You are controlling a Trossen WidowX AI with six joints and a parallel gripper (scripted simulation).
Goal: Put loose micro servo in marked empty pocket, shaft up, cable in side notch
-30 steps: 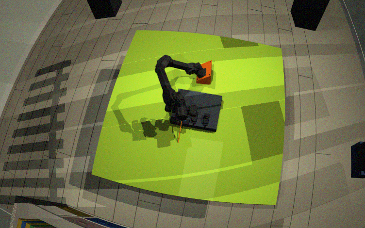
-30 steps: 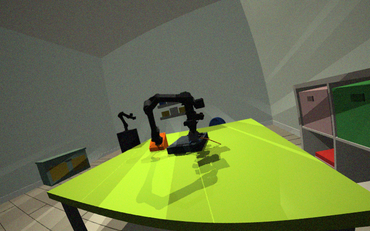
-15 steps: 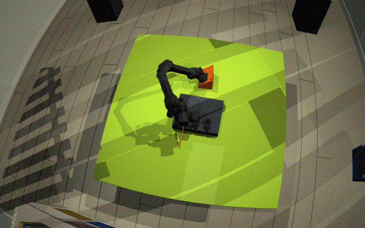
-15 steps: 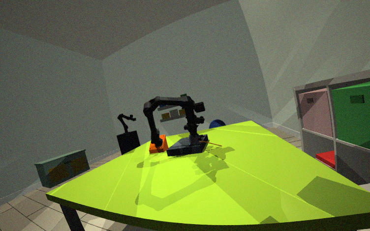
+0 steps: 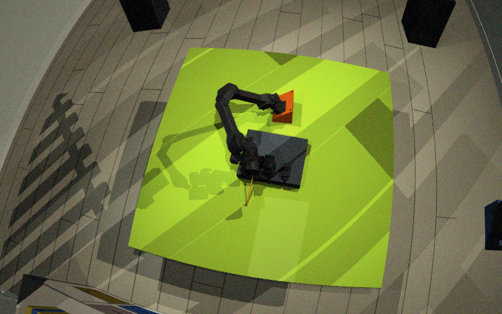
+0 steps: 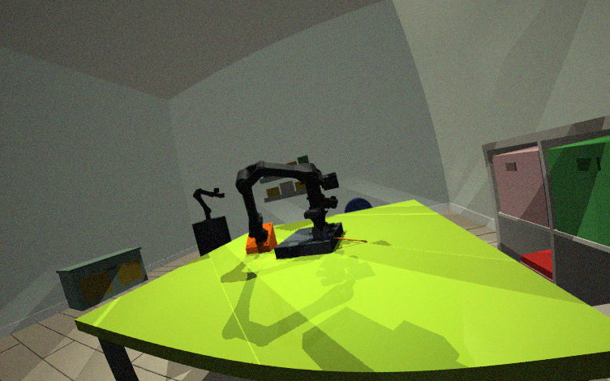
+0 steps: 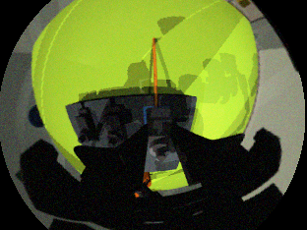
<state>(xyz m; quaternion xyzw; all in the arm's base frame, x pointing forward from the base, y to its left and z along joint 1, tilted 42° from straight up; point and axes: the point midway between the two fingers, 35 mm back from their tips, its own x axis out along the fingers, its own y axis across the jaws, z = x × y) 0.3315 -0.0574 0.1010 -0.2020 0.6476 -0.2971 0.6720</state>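
Note:
My gripper (image 7: 158, 126) is shut on the micro servo (image 7: 159, 115), a dark block between the fingertips in the wrist view. The top view hides the fingertips beneath the wrist; in the exterior view the gripper (image 6: 319, 235) points down at the dark deck (image 5: 277, 141) (image 6: 292, 247) (image 7: 74, 114). The servo's orange cable (image 5: 249, 192) (image 6: 353, 240) (image 7: 155, 74) sticks out past the deck's edge over the table. A blue marking (image 7: 146, 115) shows just left of the servo. The pocket's opening, the ears and the output shaft cannot be made out, nor whether the servo sits down.
Other dark servo-like parts (image 5: 285, 172) (image 7: 88, 123) stand on the deck beside the gripper. The arm's orange base (image 5: 290, 99) (image 6: 270, 237) is on the bright green table (image 5: 333, 240) (image 6: 449, 314), close to the deck. Strong shadows cross the table.

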